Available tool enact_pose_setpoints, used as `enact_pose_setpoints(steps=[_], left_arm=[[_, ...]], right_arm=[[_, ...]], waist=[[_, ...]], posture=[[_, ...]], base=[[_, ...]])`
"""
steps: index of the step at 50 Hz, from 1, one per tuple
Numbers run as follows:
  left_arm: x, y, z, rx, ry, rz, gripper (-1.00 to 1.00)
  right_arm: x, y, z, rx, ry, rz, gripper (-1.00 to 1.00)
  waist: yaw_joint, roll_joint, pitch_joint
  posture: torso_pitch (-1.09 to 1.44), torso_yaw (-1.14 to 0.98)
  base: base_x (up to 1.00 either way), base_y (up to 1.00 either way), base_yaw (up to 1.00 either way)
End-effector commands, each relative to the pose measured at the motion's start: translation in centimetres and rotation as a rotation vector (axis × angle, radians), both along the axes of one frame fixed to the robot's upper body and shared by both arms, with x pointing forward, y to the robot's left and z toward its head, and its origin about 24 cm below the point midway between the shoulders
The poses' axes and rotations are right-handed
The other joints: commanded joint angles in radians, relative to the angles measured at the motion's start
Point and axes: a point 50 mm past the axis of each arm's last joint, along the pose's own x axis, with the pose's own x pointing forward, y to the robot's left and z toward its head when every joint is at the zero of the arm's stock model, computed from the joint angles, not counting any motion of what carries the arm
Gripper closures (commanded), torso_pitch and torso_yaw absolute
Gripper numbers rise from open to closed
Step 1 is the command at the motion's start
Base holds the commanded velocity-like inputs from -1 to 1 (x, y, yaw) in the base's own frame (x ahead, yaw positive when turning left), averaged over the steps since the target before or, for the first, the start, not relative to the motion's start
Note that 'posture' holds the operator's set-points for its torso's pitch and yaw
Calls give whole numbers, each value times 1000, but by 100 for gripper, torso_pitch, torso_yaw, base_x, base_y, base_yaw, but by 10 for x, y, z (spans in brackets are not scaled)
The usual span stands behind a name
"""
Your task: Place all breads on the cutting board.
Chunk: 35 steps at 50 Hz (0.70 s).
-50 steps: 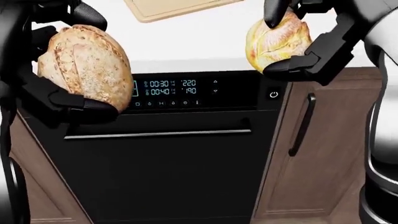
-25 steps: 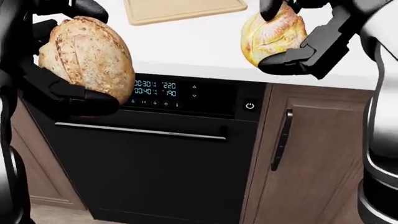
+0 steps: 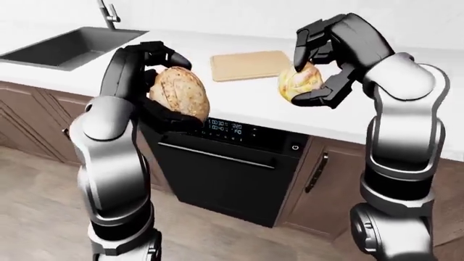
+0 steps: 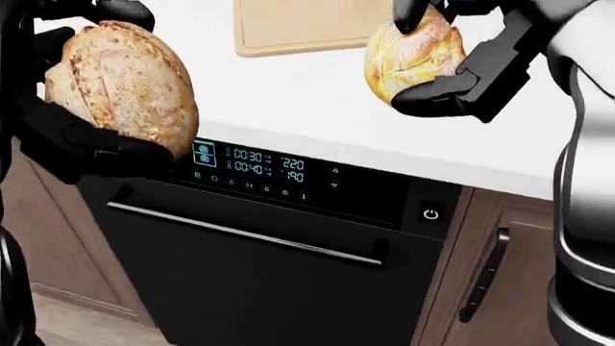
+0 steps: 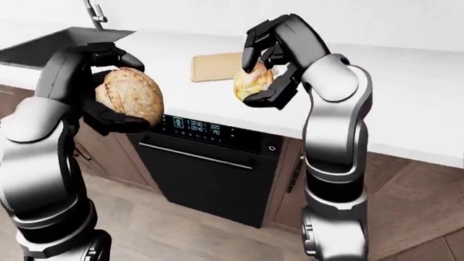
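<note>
My left hand (image 3: 156,87) is shut on a large brown round loaf (image 3: 180,90), held in the air just short of the counter edge, at the left of the head view (image 4: 120,79). A smaller golden loaf (image 3: 301,81) sits in my right hand (image 3: 319,65), whose black fingers (image 4: 437,90) close round it above the white counter. The pale wooden cutting board (image 3: 250,64) lies bare on the counter between and beyond the two loaves, at the top of the head view (image 4: 308,25).
A black oven (image 4: 279,245) with a lit display and a long handle stands under the white counter (image 3: 239,100). Brown cabinet doors (image 4: 500,281) flank it. A dark sink (image 3: 69,46) with a faucet lies at the upper left of the left-eye view.
The camera has shifted: the oven and the board slid to the right in the head view. Both hands still hold their loaves, now a little closer to the counter.
</note>
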Motion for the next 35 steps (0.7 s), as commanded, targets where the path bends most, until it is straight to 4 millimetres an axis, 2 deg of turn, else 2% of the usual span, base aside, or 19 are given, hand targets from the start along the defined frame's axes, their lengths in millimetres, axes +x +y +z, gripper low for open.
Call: enact_pose_setpoints(steps=[1,2,3,6,7,8,11,12,13,14,16,19,23,25,27,28,29,30,35], left_arm=[[-9,-6,21,32,-128,-28,100],[-9,-8,21,33,-129,-30,100],[-9,-8,21,34,-128,-30,100],[-9,-8,21,34,-129,-29,100],[-9,-8,20,34,-128,-30,100],[-9,-8,20,34,-128,-30,100],[-9,-8,20,34,-129,-30,100],[-9,-8,20,34,-129,-30,100],[-9,-8,20,34,-129,-30,100],[-9,-8,20,35,-129,-31,100],[-9,-8,20,35,-129,-30,100],[-9,-8,20,37,-128,-31,100],[-8,-8,19,36,-127,-30,100],[-8,-7,19,36,-128,-30,100],[-9,-8,20,38,-128,-31,100],[-8,-8,20,38,-128,-31,100],[-8,-8,20,38,-129,-31,100],[-8,-8,20,38,-129,-31,100],[-8,-8,20,38,-129,-31,100]], right_arm=[[-14,-7,27,0,-155,-38,100],[-15,-8,30,13,-163,-46,100],[-15,-9,29,13,-163,-47,100],[-14,-9,29,20,-160,-44,100],[-14,-9,28,24,-155,-43,100],[-14,-9,28,26,-155,-44,100],[-13,-9,27,25,-154,-48,100],[-13,-9,28,25,-156,-49,100],[-14,-9,28,22,-156,-49,100],[-14,-9,28,21,-155,-50,100],[-14,-10,27,22,-155,-53,100],[-14,-10,28,22,-156,-51,100],[-14,-10,27,22,-158,-50,100],[-14,-10,27,23,-158,-50,100],[-14,-10,27,28,-158,-45,100],[-14,-10,27,29,-157,-44,100],[-13,-10,27,31,-157,-44,100],[-13,-10,27,32,-158,-44,100],[-14,-10,29,34,-161,-45,100]], waist=[[-38,1,-31],[-37,-34,-41],[-36,-41,-18],[-53,-58,-14],[-55,-63,0],[-50,-64,-10],[-37,-114,-27],[-46,-87,-19],[-52,-92,-50],[-53,-89,-53],[-60,-90,-36],[-67,-71,-15],[-83,-44,-22],[-93,-17,-27],[-96,42,-36],[-90,20,-21],[-101,33,-25],[-100,40,-12],[-98,-26,16]], posture=[[0,0],[0,0],[0,0],[0,0],[0,0],[0,0],[0,0],[0,0],[0,0],[0,0],[0,0],[0,0],[0,0],[0,0],[0,0],[0,0],[0,0],[0,0],[0,0]], base=[[0,45,0],[19,0,0],[18,0,0],[17,0,0],[0,0,0],[0,0,0],[0,0,0],[0,0,0],[9,0,0],[24,0,0],[41,0,0],[61,0,0],[61,0,0],[62,0,0],[42,0,0],[0,0,0],[0,0,0],[0,0,0],[0,0,0]])
